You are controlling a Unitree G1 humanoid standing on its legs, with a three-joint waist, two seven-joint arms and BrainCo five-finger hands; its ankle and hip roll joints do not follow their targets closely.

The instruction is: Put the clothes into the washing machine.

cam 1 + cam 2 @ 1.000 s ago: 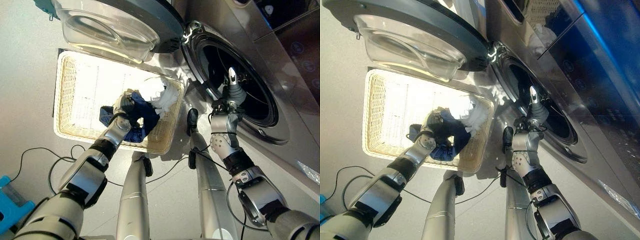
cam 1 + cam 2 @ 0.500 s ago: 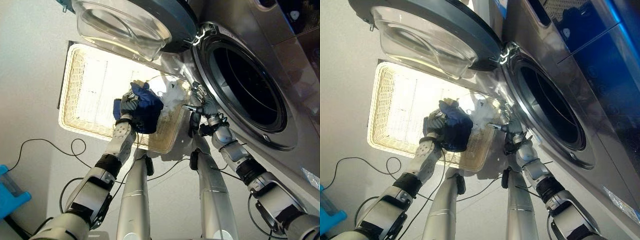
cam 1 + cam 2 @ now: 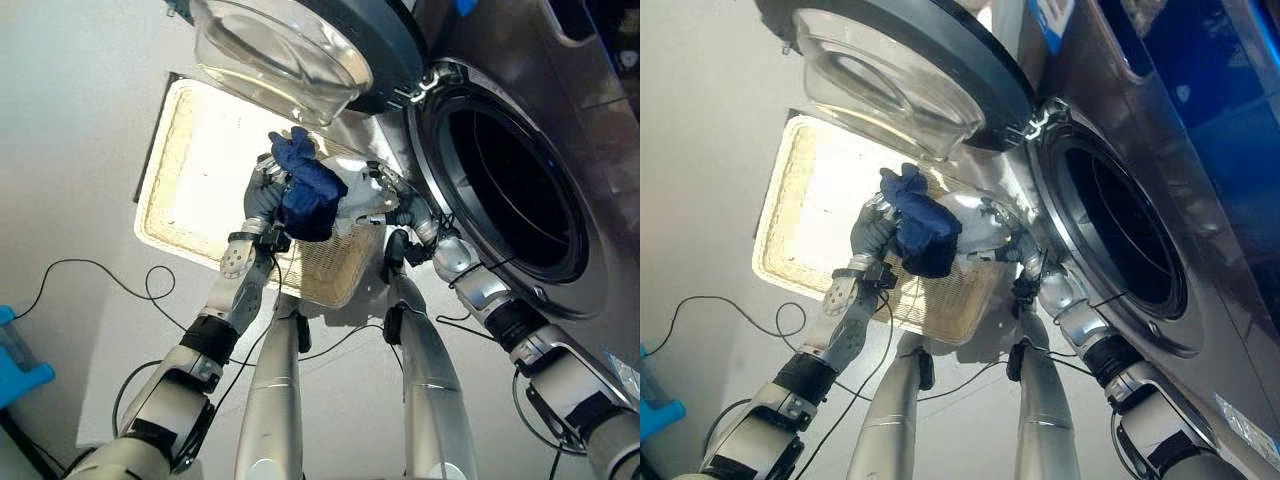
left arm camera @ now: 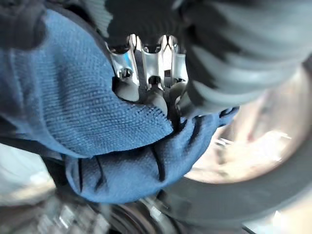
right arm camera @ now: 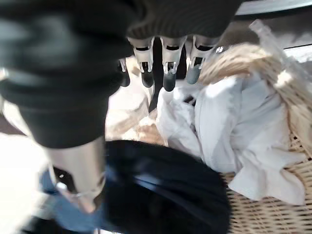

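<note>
Now left hand (image 3: 262, 200) clamped on blue garment (image 3: 306, 187) above basket (image 3: 190, 215); right hand (image 5: 161, 68), fingers straight, over white cloth (image 5: 234, 131) in basket.

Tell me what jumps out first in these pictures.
A bunched dark blue knit garment, gripped in the left robot hand, hangs above the pale rectangular wicker basket on the floor. Beside it gapes the silver washing machine's dark round drum, its glass door swung open, while the right robot hand reaches toward crumpled white cloth.

Pale grey floor (image 3: 80, 150), bright light, a blue object (image 3: 20, 365) at its edge.
</note>
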